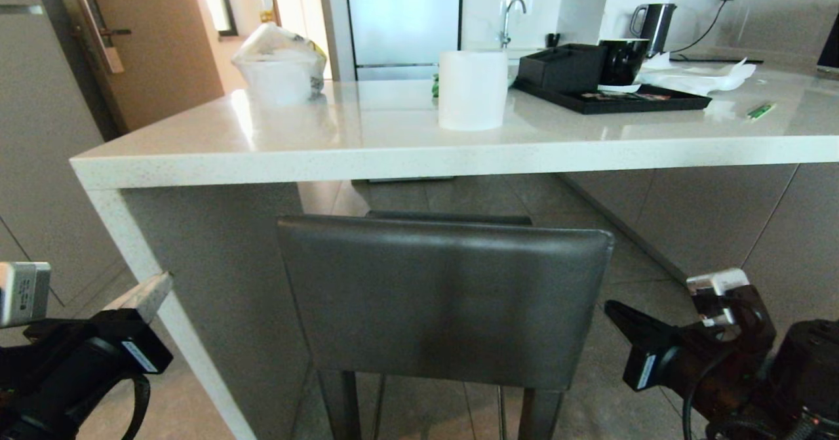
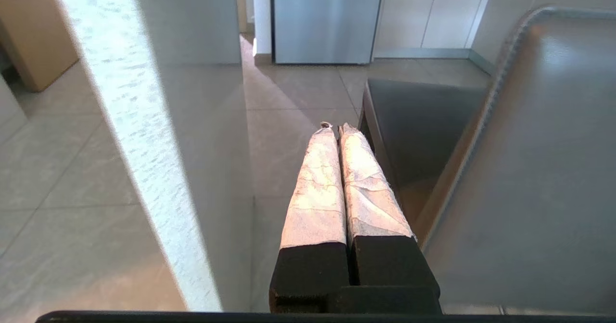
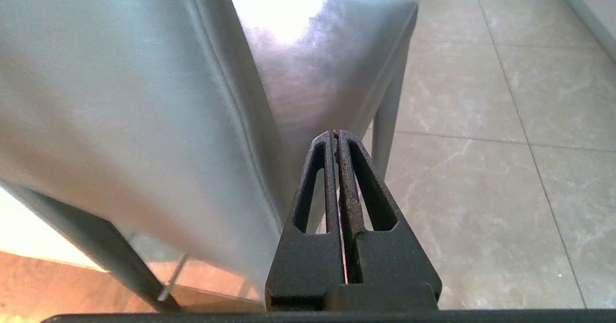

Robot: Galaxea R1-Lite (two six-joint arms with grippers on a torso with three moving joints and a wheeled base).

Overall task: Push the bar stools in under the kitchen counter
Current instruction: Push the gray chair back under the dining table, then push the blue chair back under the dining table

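Grey bar stool [image 1: 446, 296]: upright, wide back parallel to kitchen counter [image 1: 419, 148] edge, seat tucked beneath.
Left gripper [image 2: 335, 129]: closed, empty.
Right gripper [image 3: 335, 134]: closed, empty.

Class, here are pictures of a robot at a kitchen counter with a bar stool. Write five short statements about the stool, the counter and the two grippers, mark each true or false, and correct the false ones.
1. The grey stool stands in front of the kitchen counter, its back below the slab. True.
2. The left gripper is wide open. False: its fingers are pressed together.
3. The right gripper clamps the stool's back. False: it is shut on nothing, beside the stool.
4. A black tray lies on the counter. True.
5. The white roll stands on the stool's seat. False: it stands on the counter.
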